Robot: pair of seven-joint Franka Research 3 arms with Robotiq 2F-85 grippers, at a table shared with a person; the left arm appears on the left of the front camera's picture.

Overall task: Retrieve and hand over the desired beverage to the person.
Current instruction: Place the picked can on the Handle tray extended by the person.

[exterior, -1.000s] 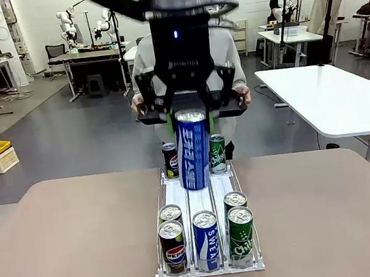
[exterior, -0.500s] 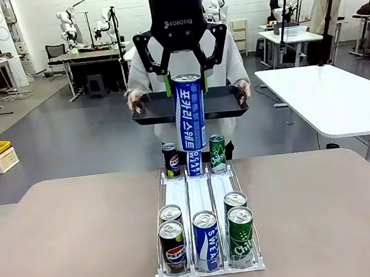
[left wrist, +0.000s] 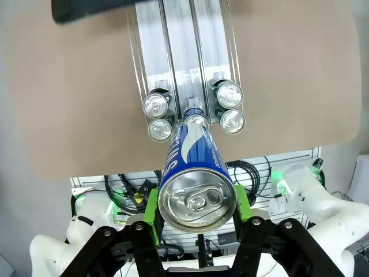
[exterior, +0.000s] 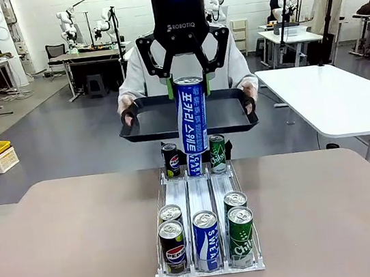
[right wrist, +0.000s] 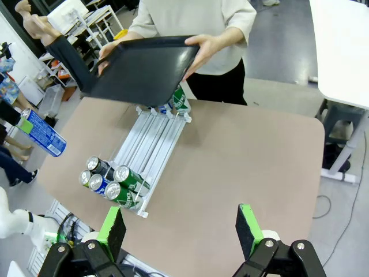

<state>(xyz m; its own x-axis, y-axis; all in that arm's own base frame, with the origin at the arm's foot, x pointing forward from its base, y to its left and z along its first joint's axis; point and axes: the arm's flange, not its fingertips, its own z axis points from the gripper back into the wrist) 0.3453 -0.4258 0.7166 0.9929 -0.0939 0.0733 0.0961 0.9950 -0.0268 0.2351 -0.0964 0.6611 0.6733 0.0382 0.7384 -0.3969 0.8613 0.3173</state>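
Change: blue can (exterior: pixel 191 117) now higher and upright, person (exterior: pixel 136 73) brings tray (exterior: pixel 147 127) nearer | left gripper (exterior: pixel 188 86) clamped round can's top, above desk (exterior: pixel 75 236) far edge | right gripper (right wrist: pixel 181 231) spread, empty | handover looks close

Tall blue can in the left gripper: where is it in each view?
Front view: tall blue can upper centre, upright, in front of the black tray.
Left wrist view: the can bottom centre, its top toward the camera.
Right wrist view: the can far left edge, tilted.
Shared landmark: the can rack on the table.
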